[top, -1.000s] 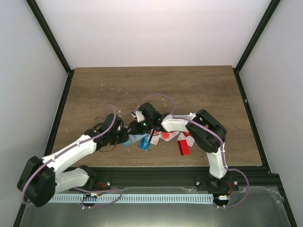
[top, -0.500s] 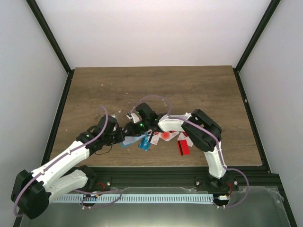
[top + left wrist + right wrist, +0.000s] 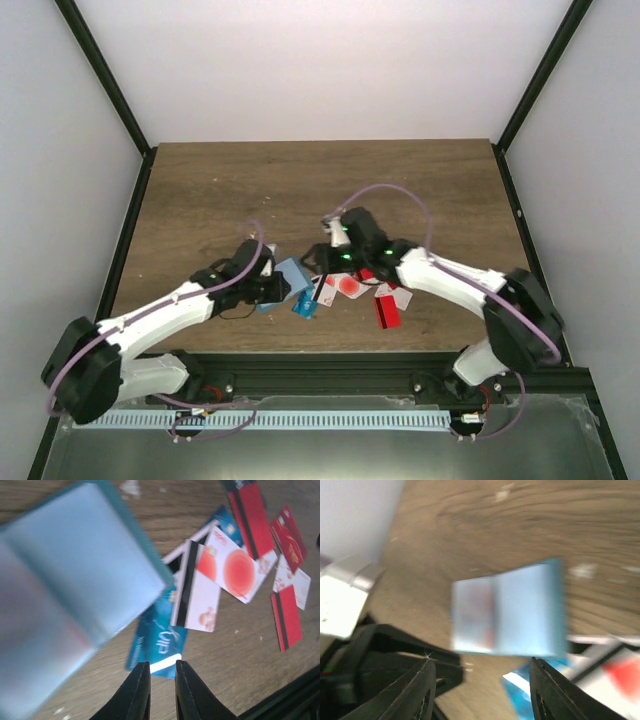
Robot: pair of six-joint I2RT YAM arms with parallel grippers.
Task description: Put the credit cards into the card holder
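Note:
The card holder (image 3: 292, 275) lies open on the wood between my two grippers, teal-edged with a pale inside (image 3: 75, 580) and a reddish card blurred in one slot (image 3: 487, 610). Loose credit cards spread to its right: a blue one (image 3: 305, 306), a white black-striped one (image 3: 197, 600), a white one with a red circle (image 3: 237, 572) and red ones (image 3: 386, 312). My left gripper (image 3: 159, 680) hovers at the blue card's (image 3: 160, 640) near edge, jaws a narrow gap apart and empty. My right gripper (image 3: 480, 685) stands wide open and empty just short of the holder (image 3: 507, 612).
The black frame rail (image 3: 350, 360) runs along the table's near edge, just below the cards. My left arm's black body (image 3: 385, 650) fills the lower left of the right wrist view, close to the holder. Bare wood (image 3: 320, 180) stretches behind both grippers.
My right arm has pulled back to the right and its jaws have widened. The left jaws have parted slightly, and the card holder now lies uncovered between the grippers.

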